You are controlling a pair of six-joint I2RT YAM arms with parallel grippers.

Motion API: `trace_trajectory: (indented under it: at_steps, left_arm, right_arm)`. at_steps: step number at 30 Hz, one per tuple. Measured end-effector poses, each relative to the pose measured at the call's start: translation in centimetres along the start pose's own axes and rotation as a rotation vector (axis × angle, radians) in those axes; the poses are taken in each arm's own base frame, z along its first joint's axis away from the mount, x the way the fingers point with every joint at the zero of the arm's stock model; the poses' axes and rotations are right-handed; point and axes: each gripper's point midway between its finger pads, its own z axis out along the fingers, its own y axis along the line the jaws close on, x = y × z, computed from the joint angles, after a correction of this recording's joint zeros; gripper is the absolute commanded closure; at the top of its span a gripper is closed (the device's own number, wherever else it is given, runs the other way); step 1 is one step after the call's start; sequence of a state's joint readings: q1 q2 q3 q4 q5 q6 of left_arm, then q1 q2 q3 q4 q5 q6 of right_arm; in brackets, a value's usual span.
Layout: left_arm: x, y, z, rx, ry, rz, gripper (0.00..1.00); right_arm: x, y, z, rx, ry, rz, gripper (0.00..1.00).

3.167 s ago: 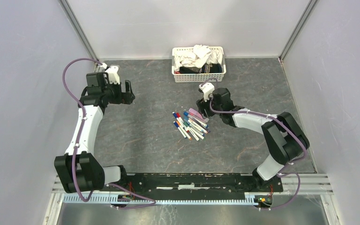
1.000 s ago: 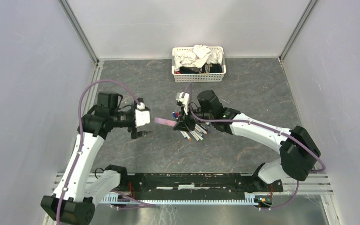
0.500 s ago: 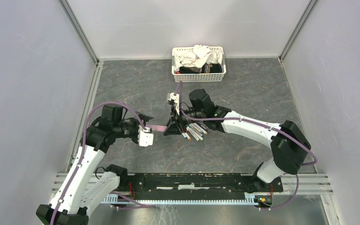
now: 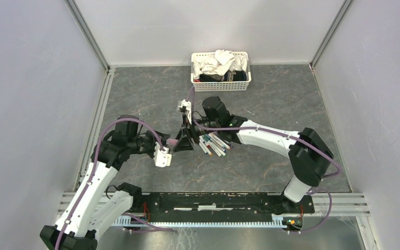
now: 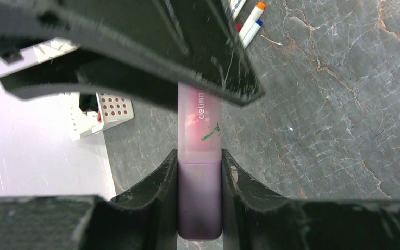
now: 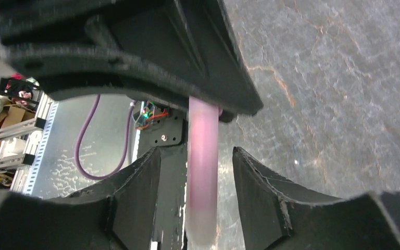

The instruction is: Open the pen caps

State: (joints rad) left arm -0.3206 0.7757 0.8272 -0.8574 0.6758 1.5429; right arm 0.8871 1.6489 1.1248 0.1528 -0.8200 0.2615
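A thick pink pen hangs level above the table between my two grippers. My left gripper is shut on its darker purple end, which looks like the cap; the paler pink barrel runs on toward the right gripper. My right gripper is open around the barrel's other end, with a gap on each side. In the top view the left gripper and the right gripper nearly meet. The remaining pens, white-barrelled with coloured caps, lie in a pile just right of them.
A white basket holding cloths stands at the back of the table. The right forearm stretches over the table right of the pen pile. Grey walls close in both sides, and the mounting rail runs along the near edge.
My left gripper has closed on the pink pen's end, and my right gripper is opening around it. Both grippers have moved well in toward each other and nearer.
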Motion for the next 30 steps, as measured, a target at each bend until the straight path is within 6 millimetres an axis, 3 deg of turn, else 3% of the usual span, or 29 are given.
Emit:
trace_trajectory:
  at_steps: [4,10,15,21,30]
  left_arm:
    - [0.1,0.1,0.0,0.001,0.008,0.018,0.88]
    - [0.3,0.0,0.0,0.004,0.018,0.028,0.98]
    - [0.5,-0.1,0.2,0.02,0.025,0.033,0.98]
    - [1.0,-0.4,1.4,0.064,0.022,0.017,0.98]
    - [0.1,1.0,3.5,0.075,-0.059,0.042,0.98]
  right_arm:
    - [-1.3,-0.2,1.4,-0.031,-0.004,0.005,0.47]
    - [-1.6,-0.7,2.3,-0.043,0.016,0.019,0.81]
    - [-1.0,-0.8,2.2,-0.035,0.038,0.023,1.0]
    - [0.4,-1.6,1.4,0.018,0.063,-0.019,1.0]
    - [0.9,-2.8,-1.8,0.116,0.024,-0.125,1.0]
